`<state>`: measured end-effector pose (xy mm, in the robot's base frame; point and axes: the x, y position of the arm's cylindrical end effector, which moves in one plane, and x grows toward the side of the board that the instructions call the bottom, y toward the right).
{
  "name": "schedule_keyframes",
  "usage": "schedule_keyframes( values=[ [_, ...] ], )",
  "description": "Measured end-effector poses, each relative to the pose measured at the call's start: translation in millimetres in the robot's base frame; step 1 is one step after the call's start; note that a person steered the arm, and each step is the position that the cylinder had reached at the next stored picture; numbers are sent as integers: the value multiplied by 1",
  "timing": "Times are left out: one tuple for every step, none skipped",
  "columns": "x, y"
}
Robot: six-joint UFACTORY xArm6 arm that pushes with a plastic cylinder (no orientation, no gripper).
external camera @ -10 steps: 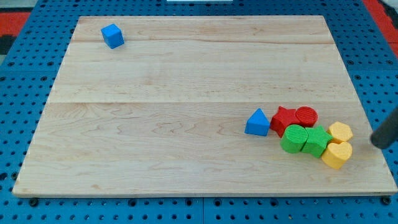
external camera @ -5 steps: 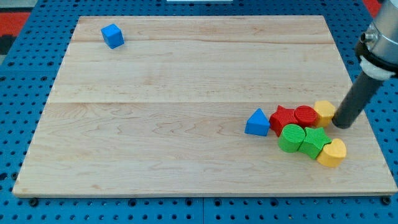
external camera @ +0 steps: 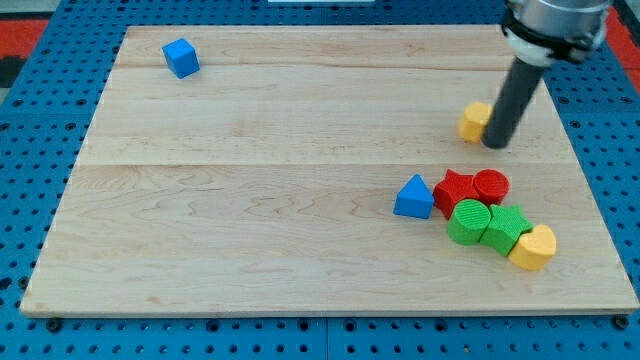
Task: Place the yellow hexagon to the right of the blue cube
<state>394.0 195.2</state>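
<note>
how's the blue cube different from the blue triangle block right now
The blue cube sits alone near the view's top left corner; the blue triangle lies low on the view's right, beside the red star. The cube shows a flat square top, the triangle rises to a point. The triangle is nearer my tip and the yellow hexagon; the cube is far from both. Both are the same blue and rest on the wooden board.
</note>
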Motion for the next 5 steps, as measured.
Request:
schedule_keyframes(
  values=[
    [-43, -3],
    [-90, -15],
    [-120, -67],
    [-103, -73],
    [-111, -63]
  ],
)
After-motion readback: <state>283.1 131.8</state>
